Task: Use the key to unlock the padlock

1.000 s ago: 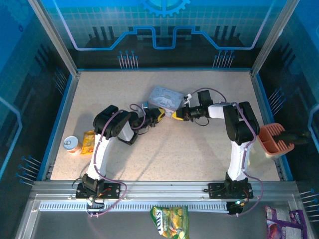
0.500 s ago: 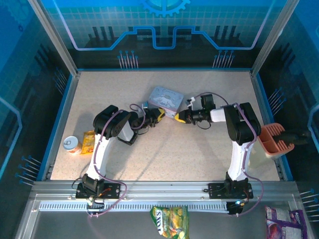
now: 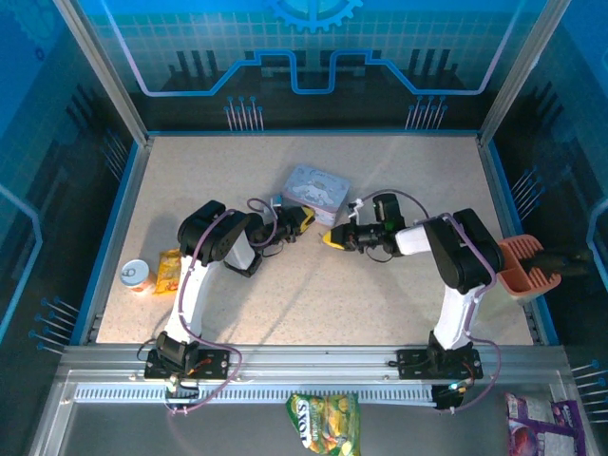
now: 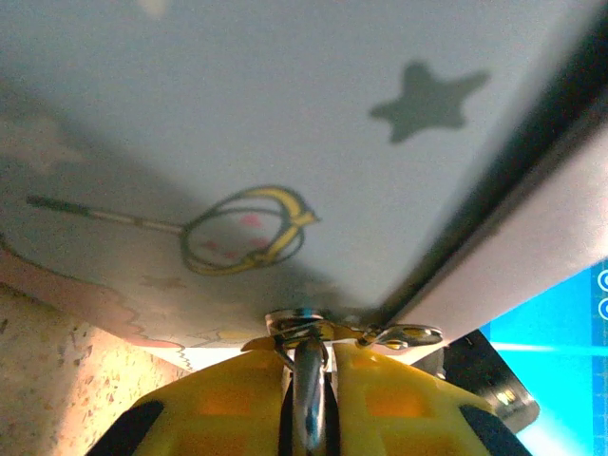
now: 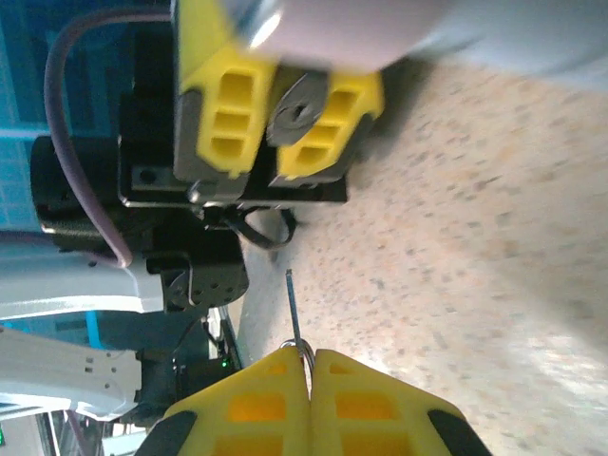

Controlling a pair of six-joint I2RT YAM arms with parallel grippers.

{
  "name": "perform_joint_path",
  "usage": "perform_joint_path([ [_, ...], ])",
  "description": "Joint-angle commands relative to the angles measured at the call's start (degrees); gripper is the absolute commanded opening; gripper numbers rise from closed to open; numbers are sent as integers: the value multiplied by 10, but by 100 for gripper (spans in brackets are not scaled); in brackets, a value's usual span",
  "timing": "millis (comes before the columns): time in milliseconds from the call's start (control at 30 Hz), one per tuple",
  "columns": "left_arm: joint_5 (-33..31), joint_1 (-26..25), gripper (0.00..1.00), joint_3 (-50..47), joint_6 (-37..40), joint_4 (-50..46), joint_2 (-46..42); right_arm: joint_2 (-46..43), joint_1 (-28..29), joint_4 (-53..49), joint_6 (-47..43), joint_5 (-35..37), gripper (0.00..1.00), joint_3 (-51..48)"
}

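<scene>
We see the left jaws nearly closed, their yellow fingers [image 4: 408,404] clamped on the padlock [image 5: 299,107], whose round keyhole face looks out from between them toward the other arm. The right jaws are fully closed on the key [image 5: 292,302]: its thin blade sticks out past the yellow fingertips [image 5: 247,404], with a small ring right at the pinch. The blade points roughly toward the keyhole but stays apart from the padlock, with bare worktop [image 5: 475,237] between them. From above, the two pairs of jaws face each other tip to tip near the middle of the worktop, with a gap between them, though lock and key are too small for us to make out there. A pale blue tin [image 3: 316,185] lies just behind them, its near corner crowding the left jaws. In the left wrist view its printed side looms directly over the fingers and a sliver of silver metal pinched between them; we cannot tell whether tin and fingers touch. Well apart, a can [image 3: 139,276] and a yellow packet [image 3: 168,271] sit by the left edge and an orange holder [image 3: 521,266] by the right. A snack bag [image 3: 325,423] and a purple bag [image 3: 537,423] lie in front of the arm bases.
</scene>
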Motion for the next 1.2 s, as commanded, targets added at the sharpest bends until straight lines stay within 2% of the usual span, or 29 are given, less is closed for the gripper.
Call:
perform_joint_path([
  [0, 12, 5, 0, -33, -13, -125, 65, -7, 12, 15, 21, 11, 0, 0],
  [567, 39, 5, 0, -31, 18, -126, 75, 58, -4, -15, 46, 25, 0, 75],
  [1167, 42, -1, 0, -33, 21, -126, 73, 93, 2, 105, 131, 16, 0, 65],
])
